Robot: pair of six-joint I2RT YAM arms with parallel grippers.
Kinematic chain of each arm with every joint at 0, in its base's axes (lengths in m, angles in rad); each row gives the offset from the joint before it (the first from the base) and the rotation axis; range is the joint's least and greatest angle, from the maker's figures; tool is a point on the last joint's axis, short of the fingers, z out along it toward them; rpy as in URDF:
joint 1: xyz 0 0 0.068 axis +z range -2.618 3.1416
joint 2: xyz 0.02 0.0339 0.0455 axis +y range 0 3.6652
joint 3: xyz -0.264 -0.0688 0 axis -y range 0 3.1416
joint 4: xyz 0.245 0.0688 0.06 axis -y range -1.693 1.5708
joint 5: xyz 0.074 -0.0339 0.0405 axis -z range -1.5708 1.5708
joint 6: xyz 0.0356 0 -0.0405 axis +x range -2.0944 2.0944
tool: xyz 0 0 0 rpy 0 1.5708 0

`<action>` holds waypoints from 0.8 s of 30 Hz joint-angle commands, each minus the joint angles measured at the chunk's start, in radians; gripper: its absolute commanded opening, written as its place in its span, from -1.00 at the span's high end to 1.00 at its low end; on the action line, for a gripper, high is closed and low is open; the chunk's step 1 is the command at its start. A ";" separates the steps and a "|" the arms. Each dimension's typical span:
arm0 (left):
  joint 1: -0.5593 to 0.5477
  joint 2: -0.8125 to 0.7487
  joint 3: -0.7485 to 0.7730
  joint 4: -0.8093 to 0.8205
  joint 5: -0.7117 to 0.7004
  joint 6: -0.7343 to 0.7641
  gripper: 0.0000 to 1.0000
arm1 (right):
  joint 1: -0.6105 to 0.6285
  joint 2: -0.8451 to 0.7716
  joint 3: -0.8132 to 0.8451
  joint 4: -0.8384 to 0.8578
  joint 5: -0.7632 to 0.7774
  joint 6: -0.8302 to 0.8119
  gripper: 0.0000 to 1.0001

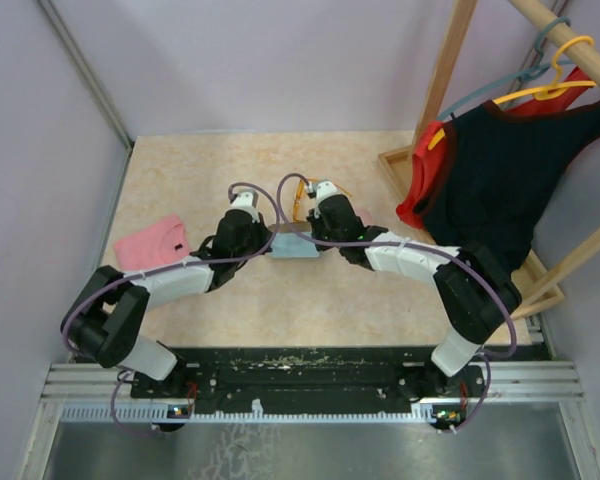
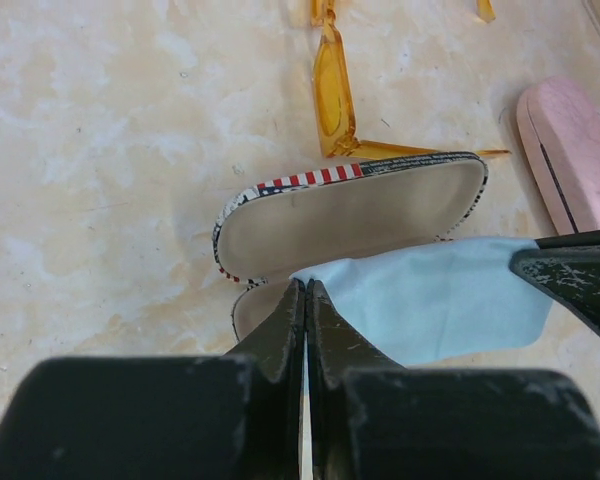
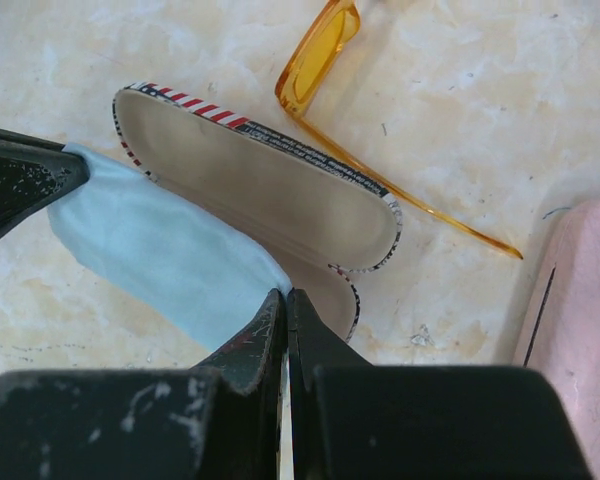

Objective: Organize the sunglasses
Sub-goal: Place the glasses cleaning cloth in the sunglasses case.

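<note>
The orange translucent sunglasses lie unfolded on the table just behind both grippers; they also show in the left wrist view and the right wrist view. The printed case lies open in front of them, its beige lining up. My left gripper is shut on one corner of a light blue cloth. My right gripper is shut on the opposite corner. The cloth hangs stretched between them over the case. The black-framed pair is not clearly in view.
A closed pink case lies right of the printed case, beside my right gripper. A pink cloth lies at the left. A wooden rack with black and red garments stands at the right. Walls enclose the table.
</note>
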 commanded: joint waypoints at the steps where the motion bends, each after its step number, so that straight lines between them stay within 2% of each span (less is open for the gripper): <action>1: 0.019 0.036 0.033 0.061 0.007 0.020 0.97 | -0.025 0.037 0.072 0.035 -0.010 -0.010 1.00; 24: 0.050 0.156 0.032 0.205 0.035 0.041 0.98 | -0.058 0.135 0.120 0.072 0.012 -0.016 1.00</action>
